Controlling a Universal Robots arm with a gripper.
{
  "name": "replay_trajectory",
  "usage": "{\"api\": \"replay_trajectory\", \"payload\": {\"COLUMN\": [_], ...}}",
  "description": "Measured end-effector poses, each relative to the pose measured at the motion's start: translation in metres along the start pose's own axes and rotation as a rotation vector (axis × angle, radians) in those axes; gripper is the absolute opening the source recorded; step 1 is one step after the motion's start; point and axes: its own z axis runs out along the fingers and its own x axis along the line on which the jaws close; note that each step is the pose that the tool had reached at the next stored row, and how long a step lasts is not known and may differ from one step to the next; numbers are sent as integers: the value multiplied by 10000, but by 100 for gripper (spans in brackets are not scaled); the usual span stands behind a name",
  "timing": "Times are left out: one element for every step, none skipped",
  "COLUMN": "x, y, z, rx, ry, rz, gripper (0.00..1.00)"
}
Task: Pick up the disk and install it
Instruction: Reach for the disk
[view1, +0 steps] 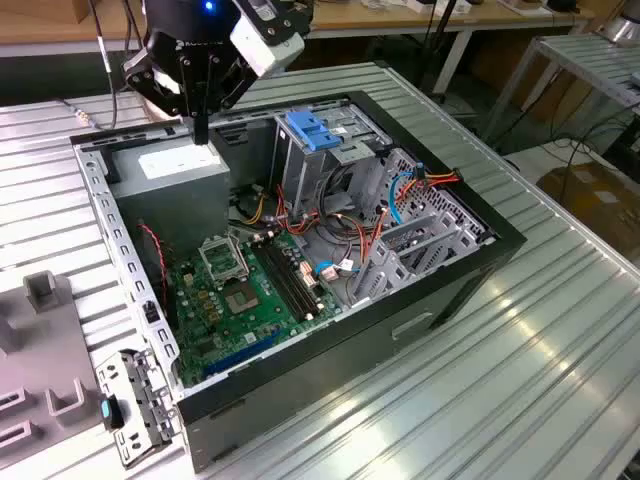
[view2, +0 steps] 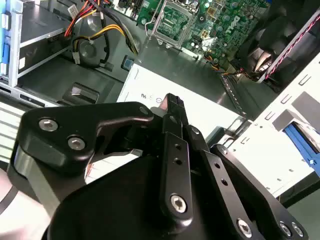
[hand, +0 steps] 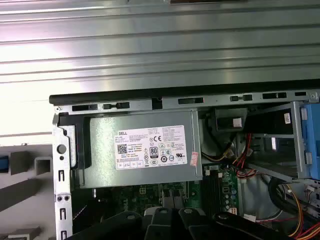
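Note:
The disk is out of view. My gripper (view1: 201, 138) hangs over the back corner of the open computer case (view1: 470, 290), at the exterior view's left. Its black fingers point down, pressed together with nothing between them. Their tip stands just above the grey power-supply box (view1: 175, 185) with the white sticker. In the second wrist view the gripper (view2: 172, 100) is over that white sticker (view2: 200, 107). The first wrist view looks down on the power-supply box (hand: 145, 150) from above. The drive cage with its blue latch (view1: 315, 130) stands to the right of the gripper in the exterior view.
Inside the case lie the green motherboard (view1: 250, 290), red and yellow cables (view1: 375, 230) and grey brackets. Grey fixtures (view1: 40, 330) and a metal side bracket (view1: 135, 405) sit at the exterior view's left. The case rests on a ribbed metal table (view1: 520, 380).

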Motion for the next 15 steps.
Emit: {"api": "replay_trajectory", "payload": {"x": [0, 5, 16, 35, 54, 77, 97, 109, 115, 121, 128, 134, 139, 145, 151], "y": [0, 0, -1, -3, -4, -6, -7, -8, -9, -9, -9, -10, -10, -11, -12], "z": [0, 0, 0, 0, 0, 0, 0, 0, 0, 0, 1, 1, 1, 1, 1], "rx": [0, 0, 0, 1, 1, 0, -1, 0, 1, 0, 0, 0, 0, 1, 1], "ry": [0, 0, 0, 0, 0, 0, 0, 1, 2, 3, 3, 4, 5, 7, 9], "rz": [0, 1, 1, 0, -1, 0, 0, 0, 0, 1, 1, 1, 0, 1, 0], "gripper": [11, 11, 11, 11, 11, 11, 11, 11, 11, 11, 11, 11, 11, 11, 11]}}
